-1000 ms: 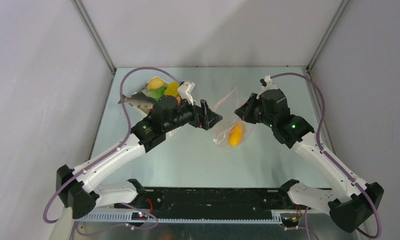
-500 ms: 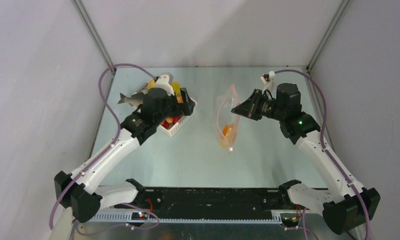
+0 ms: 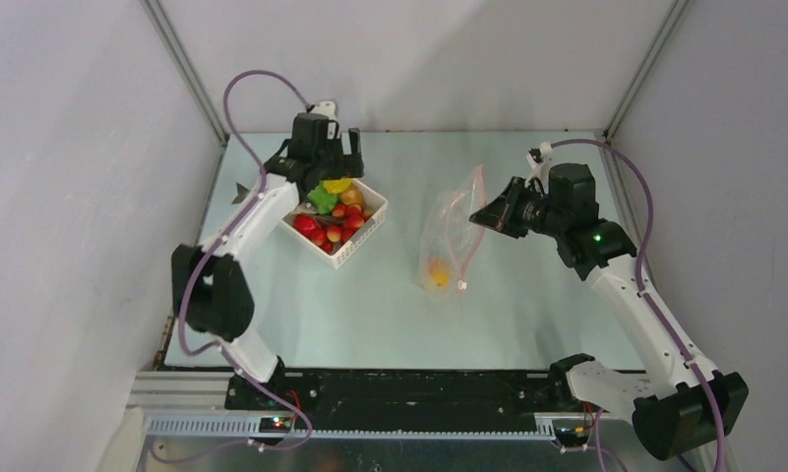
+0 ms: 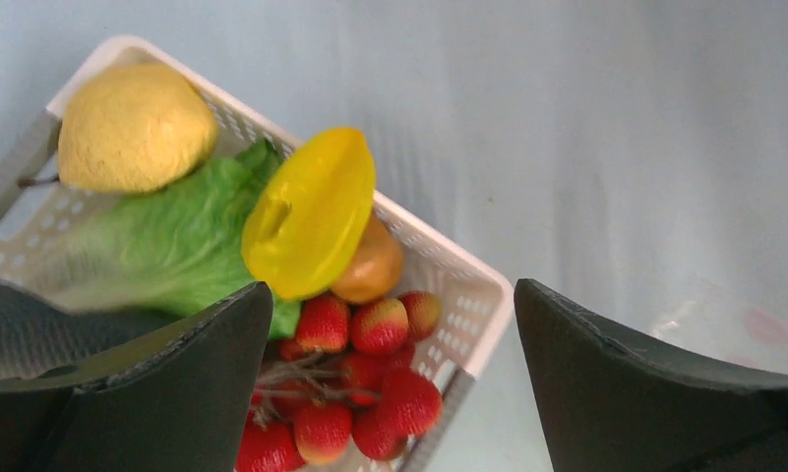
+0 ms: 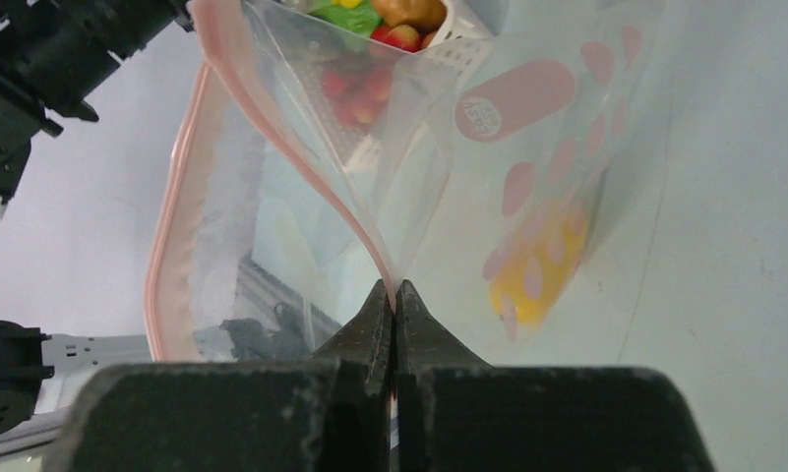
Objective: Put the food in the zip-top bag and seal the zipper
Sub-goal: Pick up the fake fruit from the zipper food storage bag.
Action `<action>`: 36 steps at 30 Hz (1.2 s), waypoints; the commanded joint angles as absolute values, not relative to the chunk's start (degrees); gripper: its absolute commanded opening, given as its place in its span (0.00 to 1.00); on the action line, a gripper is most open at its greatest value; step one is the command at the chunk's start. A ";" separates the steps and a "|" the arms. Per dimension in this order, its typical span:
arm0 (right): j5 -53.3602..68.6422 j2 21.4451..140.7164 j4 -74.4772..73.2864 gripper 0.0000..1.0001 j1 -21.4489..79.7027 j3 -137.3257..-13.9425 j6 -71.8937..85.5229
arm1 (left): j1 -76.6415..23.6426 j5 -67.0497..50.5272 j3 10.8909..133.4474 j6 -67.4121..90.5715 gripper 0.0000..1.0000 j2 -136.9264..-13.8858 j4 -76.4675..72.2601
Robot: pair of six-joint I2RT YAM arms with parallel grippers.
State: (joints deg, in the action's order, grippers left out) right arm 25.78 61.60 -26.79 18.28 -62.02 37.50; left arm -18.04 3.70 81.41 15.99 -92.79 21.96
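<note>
The food lies in a white lattice basket (image 3: 362, 239): a yellow fruit (image 4: 134, 128), green lettuce (image 4: 173, 246), a yellow slice (image 4: 311, 211), a brown piece (image 4: 372, 270) and several red strawberries (image 4: 380, 388). My left gripper (image 3: 333, 162) is open and empty just above the basket's far side; it also shows in the left wrist view (image 4: 390, 393). My right gripper (image 3: 488, 214) is shut on the pink zipper strip (image 5: 272, 128) of the zip-top bag (image 3: 451, 228) and holds it up with the mouth open. One orange-yellow piece (image 3: 436, 273) sits in the bag's bottom (image 5: 537, 270).
A grey fish-like toy (image 3: 242, 189) lies at the basket's left, partly behind the left arm. The table's back wall runs just behind the left gripper. The arm bases and a black rail (image 3: 409, 388) run along the near edge.
My left arm has swung from beside the bag back to over the basket. My right gripper has hardly moved and still holds the bag up, with the orange-yellow piece in its bottom.
</note>
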 commanded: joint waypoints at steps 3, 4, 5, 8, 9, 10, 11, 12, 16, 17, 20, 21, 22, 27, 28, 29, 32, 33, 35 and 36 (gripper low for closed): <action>20.72 60.77 -30.18 0.00 18.15 -65.17 34.06 | -15.34 7.47 96.44 7.26 1.00 -106.40 29.35; 20.56 60.75 -30.38 0.00 18.14 -65.15 33.90 | -15.09 7.93 99.72 7.22 1.00 -109.44 31.35; 20.32 60.80 -30.64 0.00 18.17 -65.15 33.57 | -14.74 7.96 101.10 7.17 1.00 -110.75 32.16; 20.10 61.04 -31.11 0.00 18.07 -65.14 32.91 | -14.59 7.23 105.40 6.42 0.99 -115.26 33.96; 20.27 61.10 -31.38 0.00 18.10 -65.20 32.64 | -14.59 7.31 106.33 6.42 0.99 -116.46 34.26; 20.42 61.31 -31.51 0.00 18.10 -65.21 32.49 | -14.63 7.91 106.60 6.42 0.99 -116.94 34.36; 20.64 61.42 -31.83 0.00 18.10 -65.21 32.27 | -14.61 8.39 107.22 6.35 0.99 -117.85 34.47; 20.65 61.47 -32.28 0.00 18.15 -65.21 32.02 | -14.57 8.50 107.40 6.16 0.98 -118.30 34.51; 19.64 61.49 -33.11 0.00 18.07 -65.26 31.75 | -14.57 9.21 108.17 5.94 0.95 -120.32 35.29; 19.53 61.47 -33.12 0.00 18.14 -65.23 31.74 | -14.54 8.50 108.10 5.97 0.94 -120.70 35.43; 19.07 61.36 -33.15 0.00 18.17 -65.26 31.68 | -14.53 7.25 107.97 6.25 0.89 -121.36 35.71; 18.94 61.35 -33.14 0.00 18.18 -65.24 31.71 | -14.53 6.95 108.07 6.29 0.87 -121.41 35.83; 18.69 61.39 -33.18 0.00 18.19 -65.24 31.72 | -14.52 6.82 108.00 6.47 0.82 -121.58 36.03; 17.83 61.25 -33.24 0.00 18.26 -65.26 31.73 | -14.56 5.32 107.86 6.82 0.54 -121.36 36.14; 17.75 61.15 -33.23 0.00 18.30 -65.24 31.73 | -14.53 5.02 107.87 6.96 0.51 -120.98 36.13; 17.47 61.03 -33.16 0.00 18.35 -65.26 31.68 | -14.51 4.88 107.77 7.04 0.44 -120.74 36.08; 15.71 60.77 -34.19 0.00 18.58 -66.11 31.15 | -14.55 3.85 107.13 7.43 0.35 -118.91 35.52; 14.36 60.71 -34.78 0.00 18.80 -66.58 30.93 | -14.54 3.64 106.87 7.68 0.33 -118.01 35.16; 12.58 60.21 -35.31 0.00 19.06 -66.87 30.56 | -14.52 3.25 106.12 8.22 0.30 -116.69 34.71; 12.00 59.97 -35.41 0.00 19.11 -66.95 30.40 | -14.51 3.17 105.56 8.33 0.30 -116.27 34.62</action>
